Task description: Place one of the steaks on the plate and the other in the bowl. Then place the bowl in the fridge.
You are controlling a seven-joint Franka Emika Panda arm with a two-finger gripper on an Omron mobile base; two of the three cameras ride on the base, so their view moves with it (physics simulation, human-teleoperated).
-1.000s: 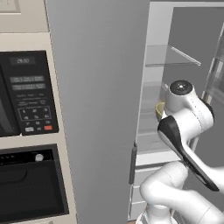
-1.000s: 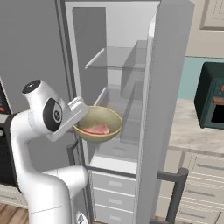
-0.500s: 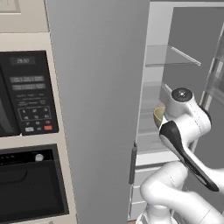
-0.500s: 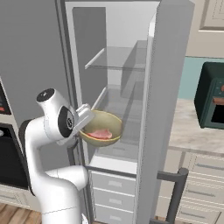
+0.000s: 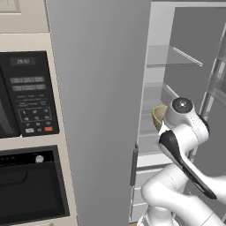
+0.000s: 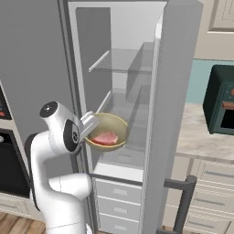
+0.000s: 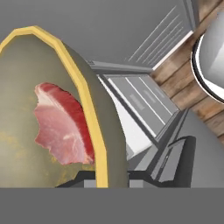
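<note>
A home kitchen, rendered. At frame centre, a tall steel fridge [image 6: 176, 91] with one door open onto glass shelves [image 6: 121, 68] and drawers [image 6: 114, 194]. At left, a black microwave [image 5: 26, 95] over a built-in oven [image 5: 31, 187] in cream cabinetry. At right, a stone counter [image 6: 201, 137] bearing a dark green toaster oven [image 6: 221, 105]. Wood flooring [image 7: 197, 87].

Steak [image 6: 106, 138] in olive bowl [image 6: 117, 124], in front of open fridge [image 6: 132, 82]

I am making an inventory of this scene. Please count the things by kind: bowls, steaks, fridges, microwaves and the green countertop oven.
Bowl, held by the tool: 1
Steak in the bowl: 1
Fridge, one door open: 1
Microwave: 1
Green countertop oven: 1
Total: 5
</note>
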